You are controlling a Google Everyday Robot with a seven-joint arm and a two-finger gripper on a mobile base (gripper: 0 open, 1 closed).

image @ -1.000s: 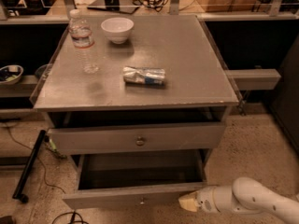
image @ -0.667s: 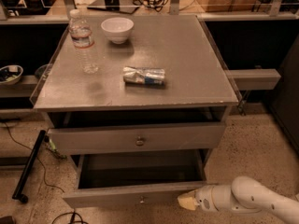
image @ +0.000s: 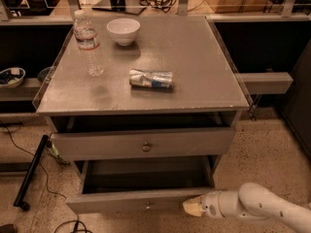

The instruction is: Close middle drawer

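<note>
The middle drawer (image: 131, 199) is a wide, shallow grey box pulled well out of the cabinet. Its bare floor shows, and its low flat front carries a small round knob (image: 147, 206). My gripper (image: 191, 207), cream-tipped on a white arm (image: 262, 208), comes in from the lower right. Its tip sits at the right end of the drawer front, touching it or very nearly so. Above it is the taller-fronted drawer (image: 143, 142) with a brass-coloured knob, standing slightly out from the cabinet.
On the cabinet top (image: 204, 67) are a water bottle (image: 88, 42), a white bowl (image: 123, 31) and a crushed can (image: 151, 79). A black bar (image: 30, 173) and cables lie on the floor at left. Shelves run along both sides, with a bowl (image: 11, 76) on the left one.
The gripper has edged slightly left along the middle drawer's front. The drawer itself has moved slightly in.
</note>
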